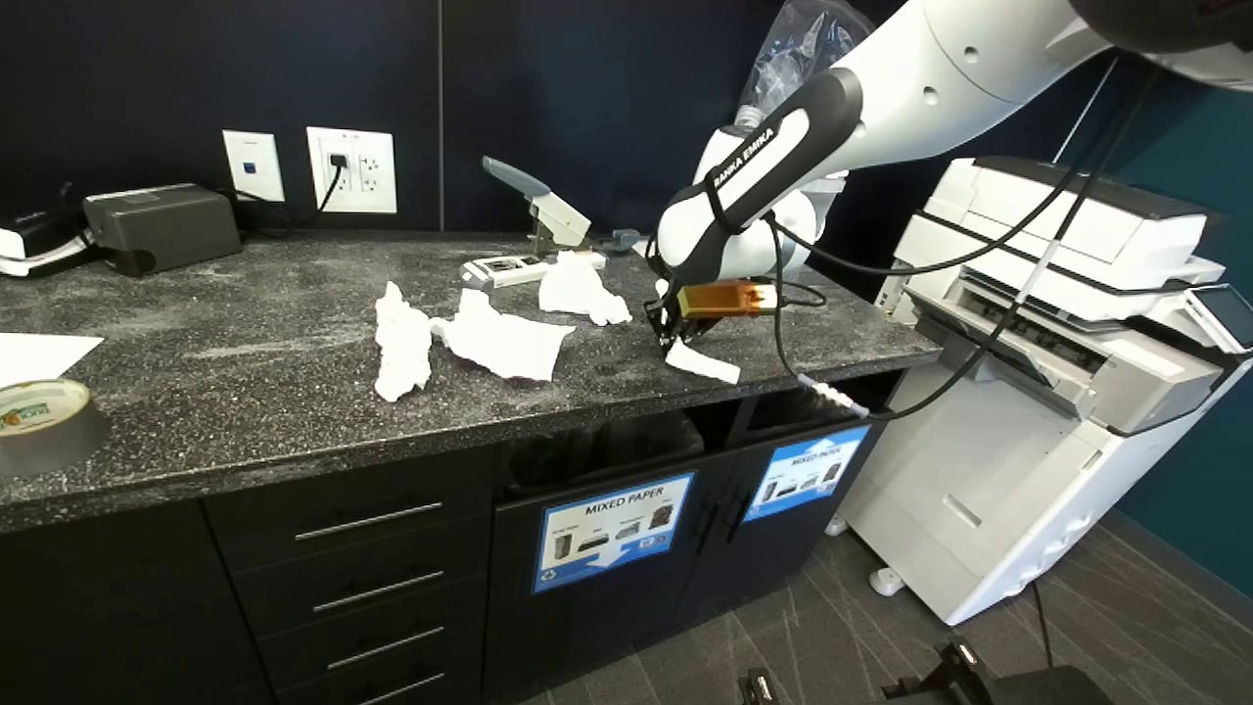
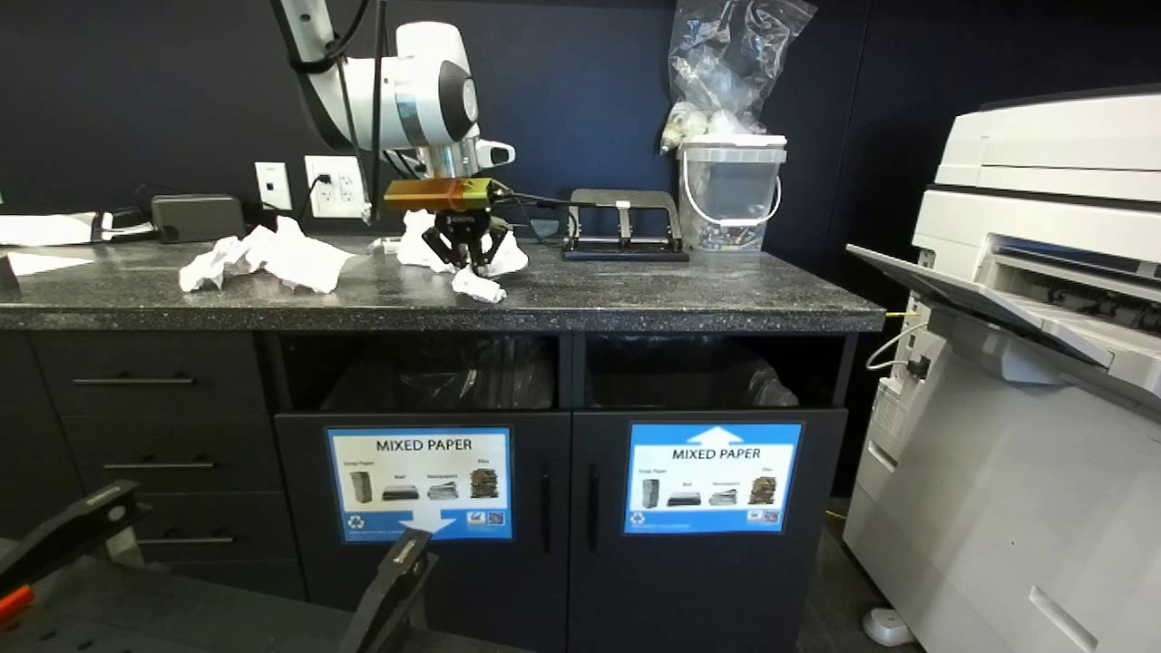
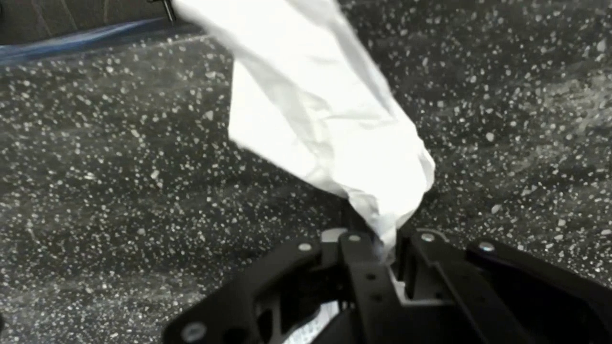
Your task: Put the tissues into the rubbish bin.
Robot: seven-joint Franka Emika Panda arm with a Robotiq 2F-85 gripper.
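Note:
My gripper (image 3: 384,246) points down at the counter, its jaws shut on the gathered end of one white tissue (image 3: 330,110). In both exterior views that tissue (image 1: 703,363) (image 2: 478,286) pokes out under the fingertips near the counter's front edge; whether it still touches the counter I cannot tell. Farther left lie more crumpled tissues: a narrow one (image 1: 402,345), a wide one (image 1: 509,341) beside it, and another (image 1: 580,290) toward the back. Below the counter, two liner-covered rubbish bins (image 2: 472,376) (image 2: 771,385) show through openings above the cabinet doors.
A stapler (image 1: 560,217) stands behind the tissues, and a black hole punch (image 2: 626,204) is near a clear bucket (image 2: 730,181). The tape roll (image 1: 49,436) and flat paper (image 1: 44,354) lie at the left. A printer (image 2: 1016,363) stands right of the counter (image 2: 726,290).

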